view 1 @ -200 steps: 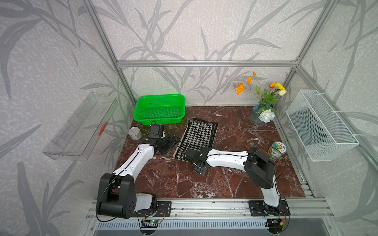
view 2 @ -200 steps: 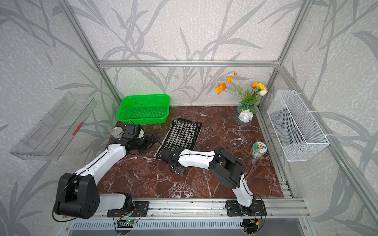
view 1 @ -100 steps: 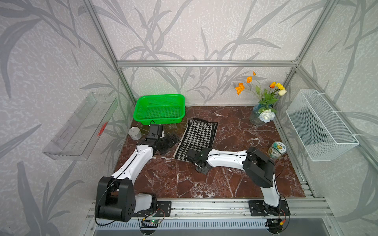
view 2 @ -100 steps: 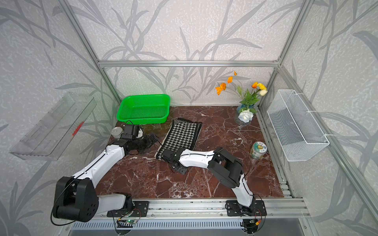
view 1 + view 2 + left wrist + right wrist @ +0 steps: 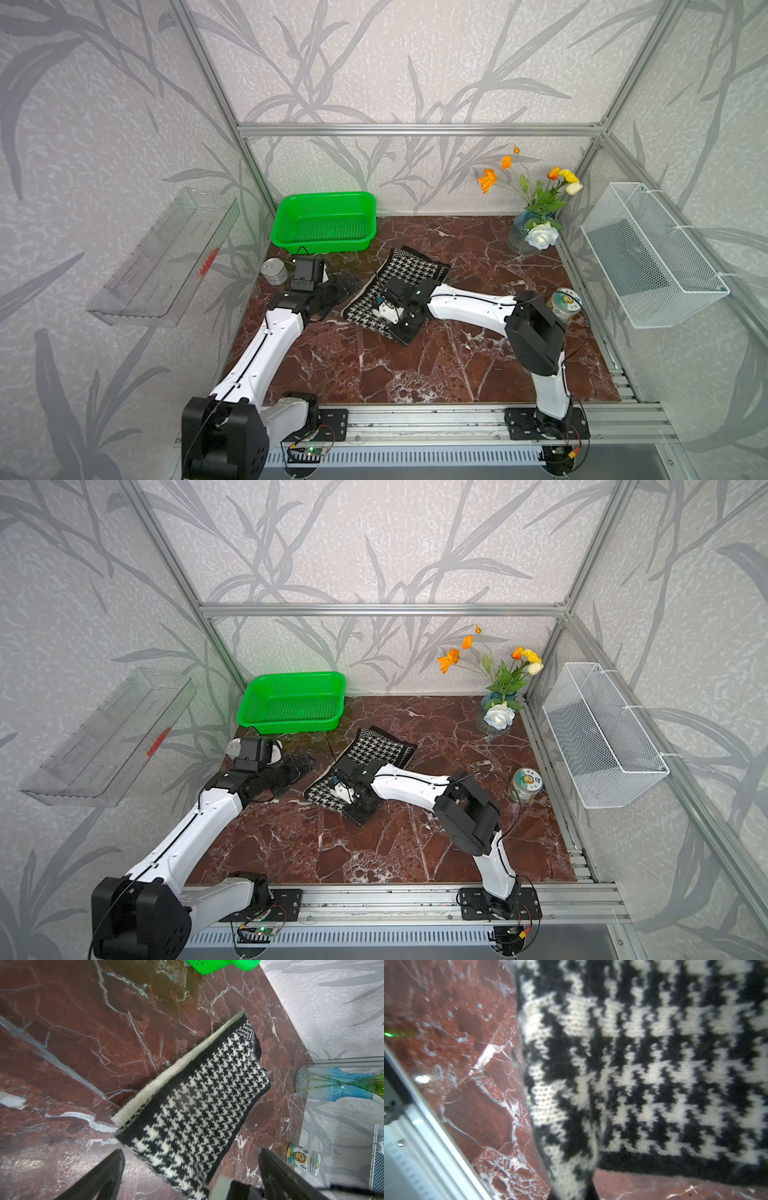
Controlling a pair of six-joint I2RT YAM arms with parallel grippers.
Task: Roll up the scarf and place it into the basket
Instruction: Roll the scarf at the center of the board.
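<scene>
- In both top views the scarf (image 5: 413,272) (image 5: 380,746) lies flat and unrolled in the middle of the marble table (image 5: 457,365), houndstooth side up. Its long axis runs from near left to far right.
- The right gripper (image 5: 384,309) sits on the scarf's near end, clenched. The left gripper (image 5: 347,284) hangs just beside the left long edge, jaws spread wide and empty. The right arm is the one placed to start the roll.
- The basket (image 5: 324,198) (image 5: 291,678) stands empty in the far left corner, beyond the left gripper. A roll would likely run away from the robot along the scarf, then go left.
- A tin (image 5: 274,271) beside the left arm, and a jar (image 5: 565,305) and a vase (image 5: 519,239) on the right, stand clear of that path.
- Left wrist view: the scarf (image 5: 197,1105) lies ahead between the open fingers (image 5: 99,1176), cream edging along one side. A corner of the basket (image 5: 218,966) shows beyond.
- Right wrist view: blurred scarf (image 5: 643,1059) fills the right side of the frame. Its corner gathers into a fold toward the jaws, so I judge they pinch it. The fingers barely show.
</scene>
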